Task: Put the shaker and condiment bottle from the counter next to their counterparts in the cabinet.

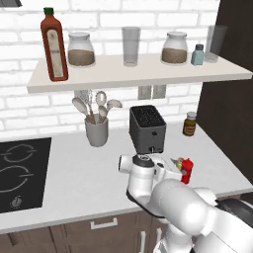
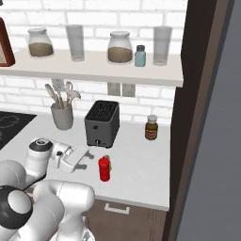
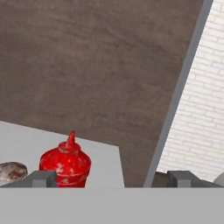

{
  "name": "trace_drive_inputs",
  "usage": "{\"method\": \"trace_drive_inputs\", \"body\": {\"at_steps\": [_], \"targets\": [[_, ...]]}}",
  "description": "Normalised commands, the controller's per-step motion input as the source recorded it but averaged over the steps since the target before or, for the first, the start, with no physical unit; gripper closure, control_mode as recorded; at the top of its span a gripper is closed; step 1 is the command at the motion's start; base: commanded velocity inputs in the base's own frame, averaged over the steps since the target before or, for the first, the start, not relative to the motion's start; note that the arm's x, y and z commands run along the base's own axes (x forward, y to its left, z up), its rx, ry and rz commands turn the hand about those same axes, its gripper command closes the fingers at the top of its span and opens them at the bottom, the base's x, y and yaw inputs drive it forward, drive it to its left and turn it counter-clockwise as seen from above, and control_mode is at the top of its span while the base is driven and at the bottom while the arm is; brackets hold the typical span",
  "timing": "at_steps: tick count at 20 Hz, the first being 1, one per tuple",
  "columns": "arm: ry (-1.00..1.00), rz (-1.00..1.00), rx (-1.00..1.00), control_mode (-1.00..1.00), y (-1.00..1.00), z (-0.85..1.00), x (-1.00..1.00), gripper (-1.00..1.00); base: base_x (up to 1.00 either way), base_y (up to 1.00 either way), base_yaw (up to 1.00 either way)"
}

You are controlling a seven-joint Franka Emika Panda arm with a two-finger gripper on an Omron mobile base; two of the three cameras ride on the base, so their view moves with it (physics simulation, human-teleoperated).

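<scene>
Nothing is shelved yet: your gripper (image 2: 84,159) is hanging wide open and empty beside the red bottle (image 2: 104,169), which is standing on the counter (image 2: 136,160) with the shaker (image 2: 108,159) just behind it; both are waiting for the shelf (image 2: 94,68).

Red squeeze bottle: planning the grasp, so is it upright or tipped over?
Upright: the red squeeze bottle stands on the counter with its nozzle pointing up.

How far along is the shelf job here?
Nothing is placed yet. The red squeeze bottle and olive shaker stand on the counter. The gripper, jaws open and empty, faces the bottle. Both items must reach the shelf.
</scene>
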Motion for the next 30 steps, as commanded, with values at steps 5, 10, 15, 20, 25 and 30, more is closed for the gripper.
{"method": "trace_drive_inputs", "body": {"at_steps": [5,10,15,20,25,30], "targets": [[-0.03,0.0,0.04,-1.0,-0.22,0.0,0.0,-1.0,0.0,0.0,0.0],[-0.02,0.0,0.04,-1.0,-0.21,0.0,0.0,-1.0,0.0,0.0,0.0],[-0.03,0.0,0.04,-1.0,-0.21,0.0,0.0,-1.0,0.0,0.0,0.0],[-0.02,0.0,0.04,-1.0,-0.18,0.0,0.0,-1.0,0.0,0.0,0.0],[-0.02,0.0,0.0,-1.0,-0.05,-0.02,0.0,-1.0,0.0,0.0,0.0],[-0.03,0.0,0.0,-1.0,0.0,-0.11,0.0,-1.0,0.0,0.0,0.0]]}}
